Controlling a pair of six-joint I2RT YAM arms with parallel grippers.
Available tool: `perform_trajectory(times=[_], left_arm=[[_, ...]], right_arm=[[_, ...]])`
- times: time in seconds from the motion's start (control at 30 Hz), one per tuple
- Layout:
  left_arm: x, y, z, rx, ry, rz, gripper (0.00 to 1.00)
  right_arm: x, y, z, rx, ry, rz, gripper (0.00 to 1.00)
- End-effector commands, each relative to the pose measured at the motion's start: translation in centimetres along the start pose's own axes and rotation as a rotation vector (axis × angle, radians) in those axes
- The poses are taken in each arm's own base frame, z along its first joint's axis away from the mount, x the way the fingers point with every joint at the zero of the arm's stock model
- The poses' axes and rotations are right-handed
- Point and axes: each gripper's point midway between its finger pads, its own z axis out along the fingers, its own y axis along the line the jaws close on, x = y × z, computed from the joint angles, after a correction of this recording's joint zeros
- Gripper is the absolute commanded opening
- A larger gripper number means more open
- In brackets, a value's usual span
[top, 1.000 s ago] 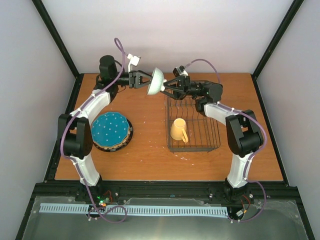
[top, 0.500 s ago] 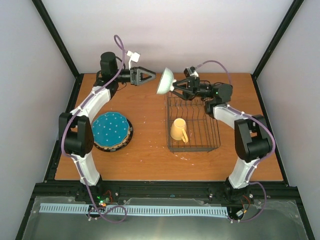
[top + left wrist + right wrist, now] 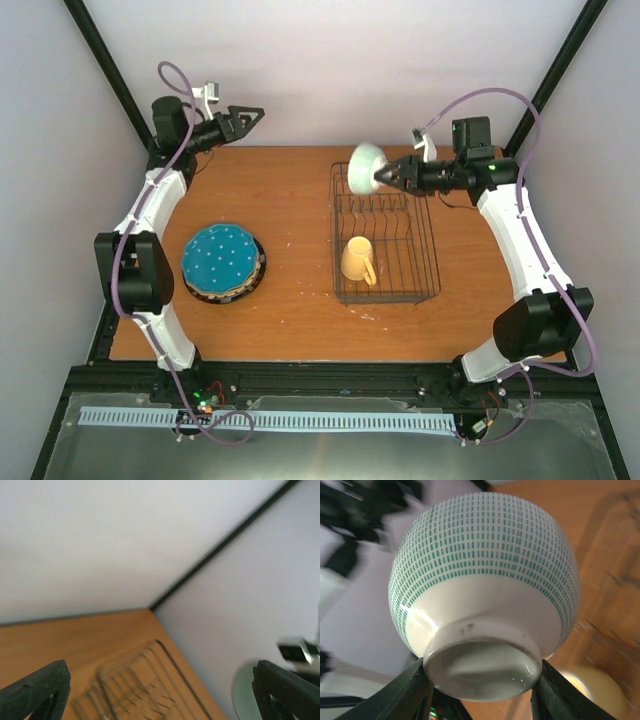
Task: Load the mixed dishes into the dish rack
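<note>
The pale green bowl (image 3: 366, 168), white with teal dashes outside (image 3: 485, 575), hangs tilted over the far end of the dish rack (image 3: 420, 262). My right gripper (image 3: 387, 176) is shut on its foot ring, one finger (image 3: 412, 690) on each side. The pale yellow mug (image 3: 357, 260) lies inside the rack and shows blurred below the bowl (image 3: 595, 687). A teal dotted plate (image 3: 221, 258) tops a stack on the table's left. My left gripper (image 3: 250, 113) is open and empty at the far left corner, well away from the bowl (image 3: 244, 692).
The left wrist view shows the rack (image 3: 135, 687) blurred, with the back wall and a black frame post (image 3: 225, 540) close behind. White walls enclose the wooden table (image 3: 300, 300) on three sides. The plate stack stands left of centre.
My left gripper opened, let go of the bowl and drew back to the far left corner. My right arm carried the bowl to the right, over the rack's far end.
</note>
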Motion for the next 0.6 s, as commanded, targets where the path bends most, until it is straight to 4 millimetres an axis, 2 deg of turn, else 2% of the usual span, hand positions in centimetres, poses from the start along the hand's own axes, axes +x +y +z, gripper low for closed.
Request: perform_trajectory(times=[0.0,0.13,0.23,0.33,0.4,0.57], left_arm=[[-4.4,-0.3,-0.7,-0.374,-0.067,0.253,1.00],[-6.8,1.8,-4.2,-0.779,-0.085,0.395,1.00],[-7.5,3.0,-7.4,-0.987,-0.091,0.471,1.00],[-7.2,4.3,-9.6,-1.124,-0.062,0.519,1.00],[-6.8,5.2,-10.5,-1.189,-0.037,0.530,1.00],[-4.6,7.6,-11.6,-1.268,0.036,0.493,1.00]], right_arm=[[6.2,-6.3,-2.8,0.411,0.188,0.077,0.03],[10.8,-10.1,-6.5,0.705,0.288,0.130,0.03],[12.9,-10.8,-8.5,0.810,0.304,0.171,0.03],[14.3,-11.1,-8.9,0.846,0.360,0.234,0.03],[14.3,-11.2,-8.9,0.863,0.360,0.242,0.03],[15.0,-11.7,-6.8,0.867,0.405,0.244,0.03]])
